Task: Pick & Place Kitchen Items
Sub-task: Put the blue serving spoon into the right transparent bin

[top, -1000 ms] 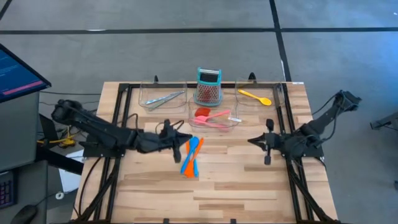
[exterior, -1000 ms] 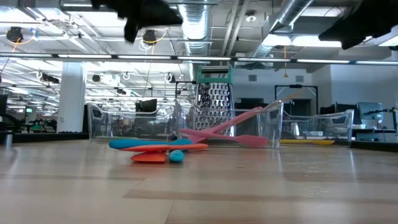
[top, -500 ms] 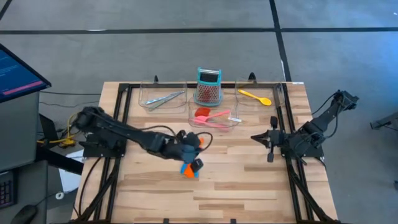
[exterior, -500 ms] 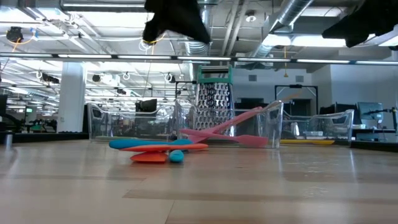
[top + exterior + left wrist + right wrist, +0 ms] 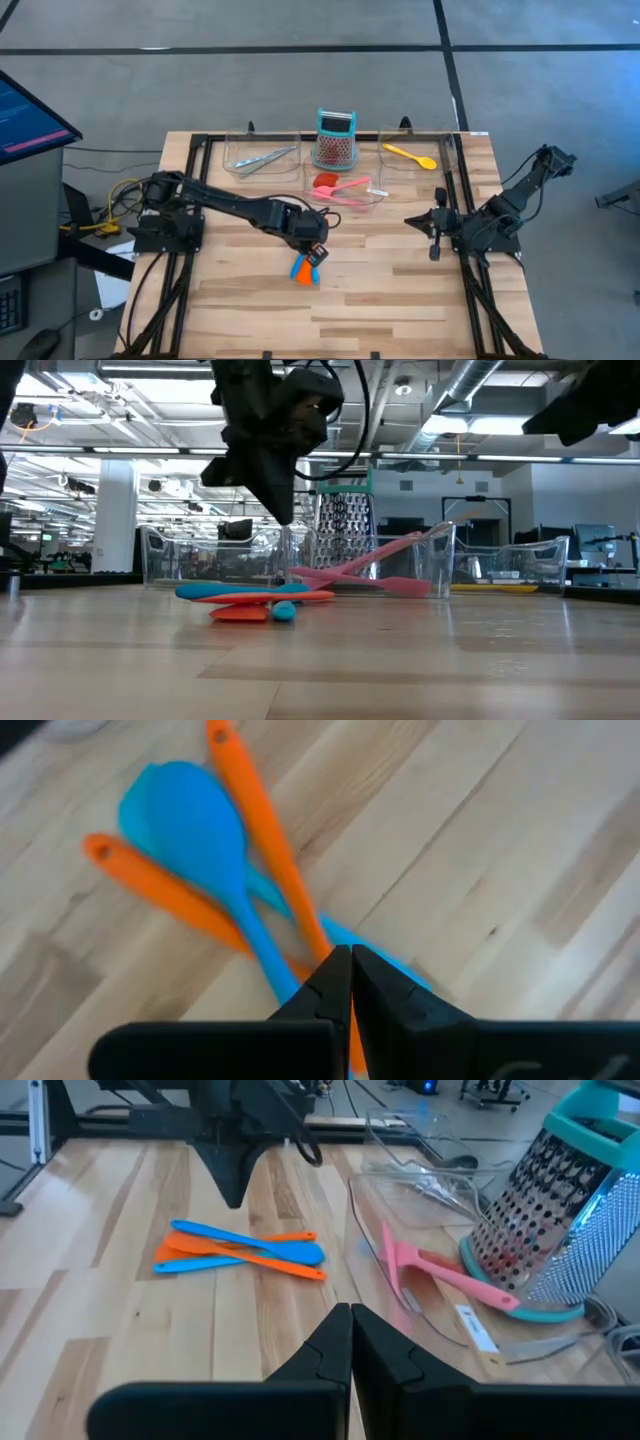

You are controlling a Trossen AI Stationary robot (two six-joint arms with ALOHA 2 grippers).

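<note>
Blue and orange spoons and spatulas [image 5: 303, 268] lie crossed in a small pile flat on the wooden table [image 5: 400, 300], left of its middle. My left gripper [image 5: 286, 518] points down over this pile [image 5: 255, 595], shut and well above it. In the left wrist view its closed fingertips [image 5: 351, 955] sit over the crossing handles and a blue spoon [image 5: 190, 820]. My right gripper [image 5: 410, 222] waits shut at the table's right side, raised and facing the pile [image 5: 240, 1250].
Three clear trays stand along the far edge: the left tray [image 5: 232, 168] holds metal tongs [image 5: 262, 160], the middle tray [image 5: 378, 196] pink and red utensils [image 5: 340, 187], and the right tray [image 5: 448, 150] a yellow spoon [image 5: 410, 155]. A teal-topped grater [image 5: 335, 140] stands between them. Bare wood lies toward the near edge.
My left gripper has moved from the pile's far end toward the table's near edge to a spot over it. It tipped from nearly level to pointing down, sank a good way and stayed shut. The utensils have not moved.
</note>
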